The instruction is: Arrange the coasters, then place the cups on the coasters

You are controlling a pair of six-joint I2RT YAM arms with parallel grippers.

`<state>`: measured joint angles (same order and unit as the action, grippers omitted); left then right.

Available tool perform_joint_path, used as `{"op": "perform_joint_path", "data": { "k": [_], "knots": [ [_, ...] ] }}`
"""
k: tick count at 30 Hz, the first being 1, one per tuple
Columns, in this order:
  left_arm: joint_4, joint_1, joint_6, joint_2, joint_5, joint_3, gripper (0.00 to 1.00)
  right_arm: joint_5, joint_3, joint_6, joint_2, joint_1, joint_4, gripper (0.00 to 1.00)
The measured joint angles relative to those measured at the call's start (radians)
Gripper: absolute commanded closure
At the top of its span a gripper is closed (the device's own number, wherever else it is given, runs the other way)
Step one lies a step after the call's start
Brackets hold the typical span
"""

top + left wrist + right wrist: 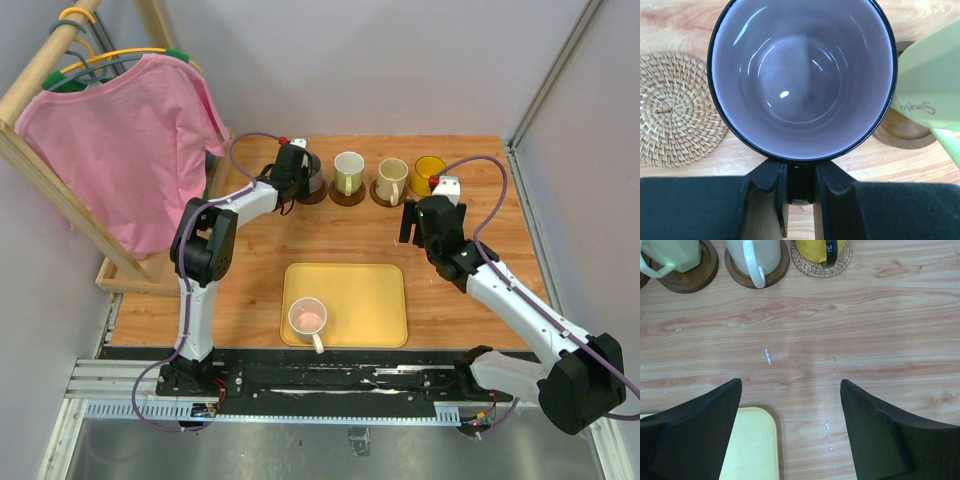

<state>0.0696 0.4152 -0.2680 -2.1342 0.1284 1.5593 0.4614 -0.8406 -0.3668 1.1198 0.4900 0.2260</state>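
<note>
Left gripper [800,192] clenched on the handle of the grey-purple cup [802,75]

That cup is at the left end of the back row, over a dark coaster [314,196], and the wrist view shows a bare woven coaster [675,110] just beside it. Next along, the white-greenish cup [348,172], cream cup [392,180] and yellow cup [430,172] each sit on their own coaster. The pink cup [308,317] is well apart from them, upright on the yellow tray [370,300] near the arms. Right gripper [790,387] hangs over the table [865,330] in front of the yellow cup, jaws wide, holding nothing.
</note>
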Motion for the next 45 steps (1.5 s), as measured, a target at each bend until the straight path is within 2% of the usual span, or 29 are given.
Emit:
{"op": "perform_joint_path", "data": {
  "k": [11, 28, 29, 33, 35, 40, 45],
  "knots": [
    [0.026, 0.004, 0.002, -0.004, -0.008, 0.002, 0.99, -0.045, 0.000, -0.012, 0.012, 0.000, -0.014, 0.19],
    [0.114, 0.032, 0.014, 0.014, 0.060, 0.012, 0.99, -0.091, 0.000, -0.040, 0.023, 0.000, -0.018, 0.19],
    [0.118, 0.032, 0.014, 0.014, 0.061, 0.012, 0.98, -0.094, 0.000, -0.042, 0.025, 0.000, -0.018, 0.19],
    [0.127, 0.032, 0.014, 0.015, 0.061, 0.015, 0.74, -0.103, 0.000, -0.047, 0.032, 0.000, -0.019, 0.19],
    [0.136, 0.032, 0.016, 0.015, 0.060, 0.019, 0.66, -0.106, 0.000, -0.049, 0.032, 0.000, -0.019, 0.19],
    [0.148, 0.032, 0.018, 0.016, 0.050, 0.025, 0.58, -0.121, 0.000, -0.051, 0.036, 0.000, -0.019, 0.19],
    [0.153, 0.033, 0.018, 0.017, 0.045, 0.027, 0.57, -0.129, 0.000, -0.053, 0.041, 0.000, -0.019, 0.19]
  ]
}}
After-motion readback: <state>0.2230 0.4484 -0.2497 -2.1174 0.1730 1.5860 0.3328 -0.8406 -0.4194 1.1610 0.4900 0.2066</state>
